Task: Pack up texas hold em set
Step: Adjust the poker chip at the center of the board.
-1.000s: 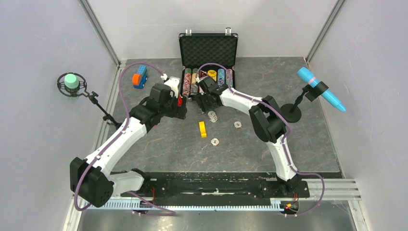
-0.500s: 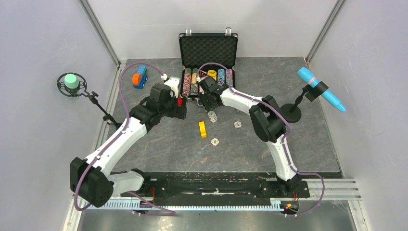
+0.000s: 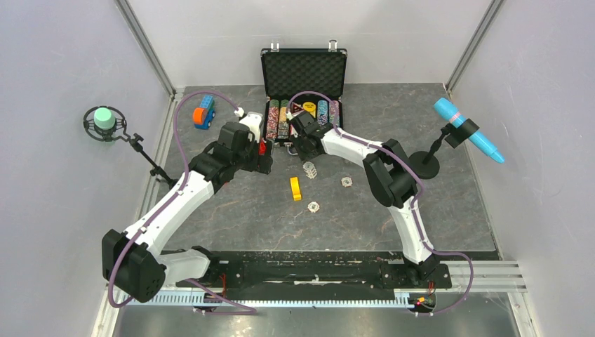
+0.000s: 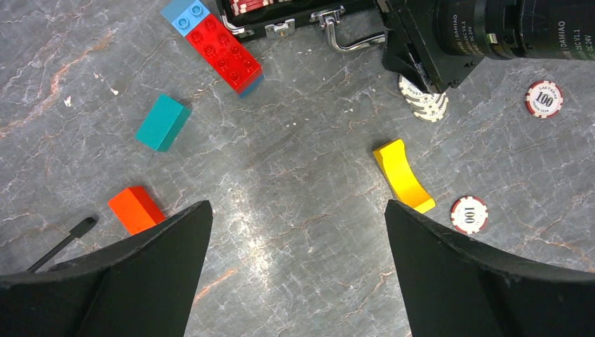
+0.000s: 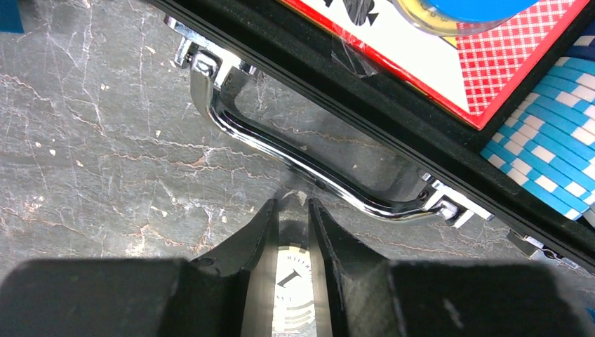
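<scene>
The black briefcase [image 3: 304,70] of the texas hold em set stands open at the back, rows of coloured chips [image 3: 302,112] in its base. My right gripper [image 3: 304,154] hangs just in front of its silver handle [image 5: 309,165], over a splayed stack of white chips [image 4: 423,104]. In the right wrist view its fingers [image 5: 293,203] stand a narrow gap apart, and a white chip [image 5: 291,281] marked "1" shows in that gap; a grip does not show. Two loose chips [image 4: 544,98] [image 4: 469,215] lie on the table. My left gripper [image 4: 298,210] hovers wide open over bare table.
A yellow block [image 4: 403,175] lies to the left of the loose chips. A red and blue brick [image 4: 223,49], a teal block [image 4: 162,123] and an orange block [image 4: 135,208] lie to the left. A green-topped stand [image 3: 104,119] and a blue stand [image 3: 466,130] flank the table.
The right gripper's fingers have narrowed over the white chip stack. Both arms otherwise stay where they were.
</scene>
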Controlling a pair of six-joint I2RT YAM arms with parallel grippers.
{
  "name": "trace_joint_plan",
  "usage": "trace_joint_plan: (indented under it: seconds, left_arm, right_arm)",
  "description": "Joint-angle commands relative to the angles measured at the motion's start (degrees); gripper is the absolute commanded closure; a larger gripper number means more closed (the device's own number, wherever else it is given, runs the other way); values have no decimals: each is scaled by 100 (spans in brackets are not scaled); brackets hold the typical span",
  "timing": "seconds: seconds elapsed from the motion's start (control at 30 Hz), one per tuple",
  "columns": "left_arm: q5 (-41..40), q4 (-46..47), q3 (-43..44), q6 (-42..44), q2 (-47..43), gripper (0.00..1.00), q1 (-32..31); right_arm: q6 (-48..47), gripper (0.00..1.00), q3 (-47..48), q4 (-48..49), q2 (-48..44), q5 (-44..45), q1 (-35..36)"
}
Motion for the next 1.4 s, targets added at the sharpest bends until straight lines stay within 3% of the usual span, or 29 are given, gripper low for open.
trace_joint_plan:
  seconds: [0.0,1.37]
  left_arm:
    - [-97,66,89,267,-32,0,20]
    - [-68,61,98,259,-38,0,20]
  right_arm:
    - [-61,77,-144,-166,-92,-53,20]
    - [-158,79,-675,-387,-543,-141,33]
